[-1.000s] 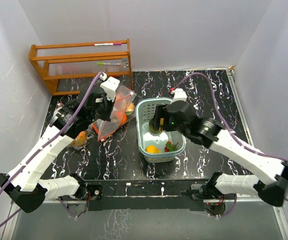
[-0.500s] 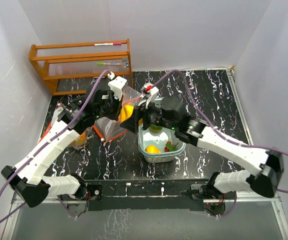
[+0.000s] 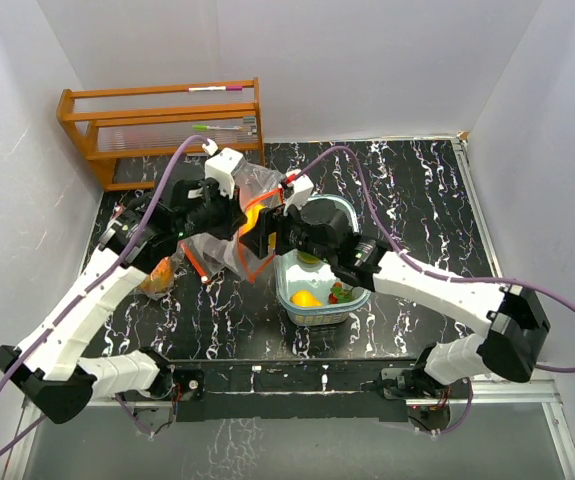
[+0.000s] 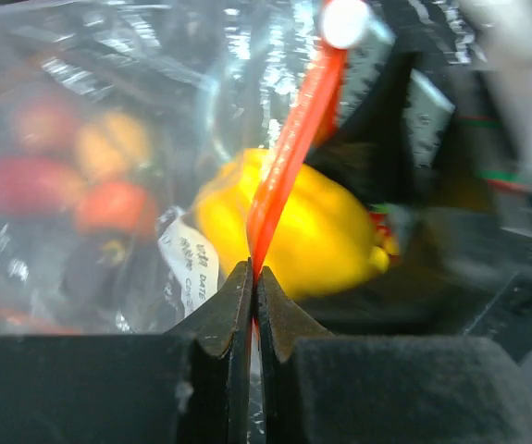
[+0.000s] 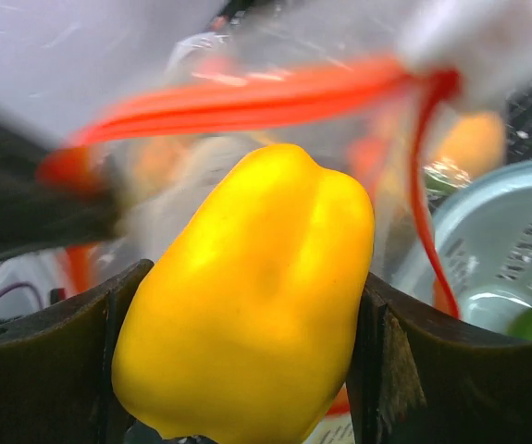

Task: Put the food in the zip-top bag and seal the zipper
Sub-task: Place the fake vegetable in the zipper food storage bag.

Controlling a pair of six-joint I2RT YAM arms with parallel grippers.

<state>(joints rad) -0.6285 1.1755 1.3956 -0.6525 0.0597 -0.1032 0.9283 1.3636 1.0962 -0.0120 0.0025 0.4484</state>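
Left gripper (image 4: 252, 277) clenched on orange zipper strip (image 4: 293, 139) of zip-top bag (image 4: 90, 83); right gripper (image 5: 247, 324) grasps yellow toy pepper (image 5: 256, 231) at its mouth.

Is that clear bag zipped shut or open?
Open. The bag's orange zipper strips gape apart in the right wrist view, the yellow pepper at its mouth.

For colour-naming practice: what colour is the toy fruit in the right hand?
The toy fruit is bright yellow; clearest in the right wrist view.
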